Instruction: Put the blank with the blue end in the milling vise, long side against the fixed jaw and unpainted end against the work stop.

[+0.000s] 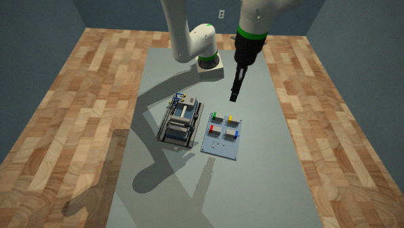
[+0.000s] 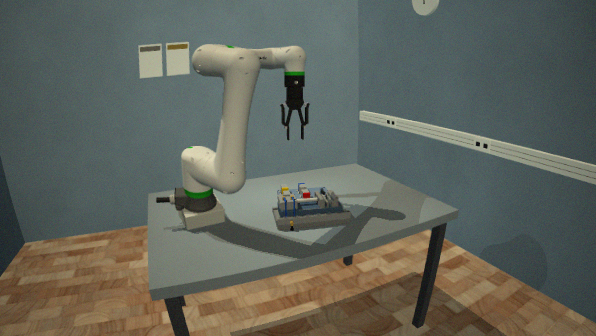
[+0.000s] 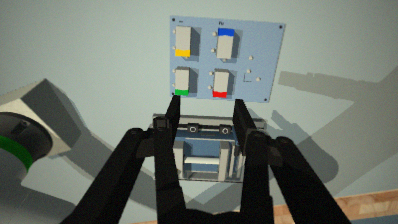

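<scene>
Hand (image 2: pixel 295 136) hangs high above the desk (image 2: pixel 240 250), part-open, gripping nothing.
Blue-ended blank (image 3: pixel 226 43) lies at upper centre on the plate (image 3: pixel 260 60); milling vise (image 3: pixel 205 155) below.

White rounded arm (image 2: pixel 231 125) with green rings at its joints, grey square base (image 2: pixel 201 216), black two-fingered gripper (image 2: pixel 295 134).

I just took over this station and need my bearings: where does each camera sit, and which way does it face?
Top: overhead, looking down on the table; shows the arm, base and gripper.
Exterior: off to the side at room height, facing the table; whole arm shows, gripper high up, part-closed, holding nothing.
Wrist: on the gripper, looking down past its fingers at vise and plate.
Top and wrist share the vise, plate and all four blanks, including the blue-ended blank.
</scene>
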